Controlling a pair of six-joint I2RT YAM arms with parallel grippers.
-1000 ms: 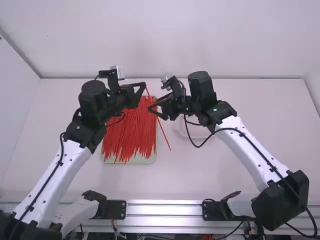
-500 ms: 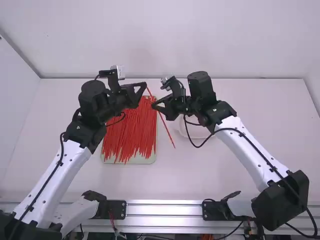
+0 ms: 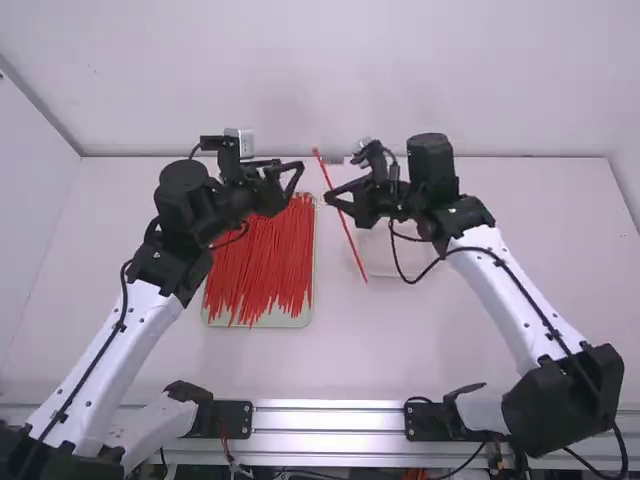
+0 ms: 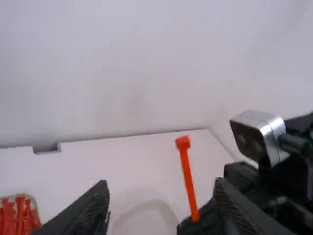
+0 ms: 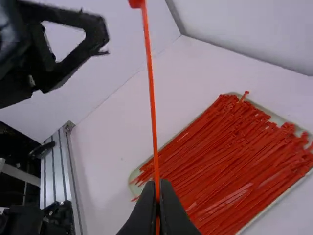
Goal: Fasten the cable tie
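White table [image 3: 430, 340] lies under both arms, with a tray [image 3: 290, 322] of spare ties [image 3: 260, 265] below the left gripper [image 3: 290, 180]. We see the right gripper [image 5: 157, 188] pinching one red cable tie [image 5: 149, 98] about midway along its strap, head [image 4: 182, 143] standing past the fingertips, tail [image 3: 362, 275] hanging behind them. We judge it light, springy and slick, likely to bend or slip, so the left should take hold close to the tail end. Its fingers are spread wide, near the head
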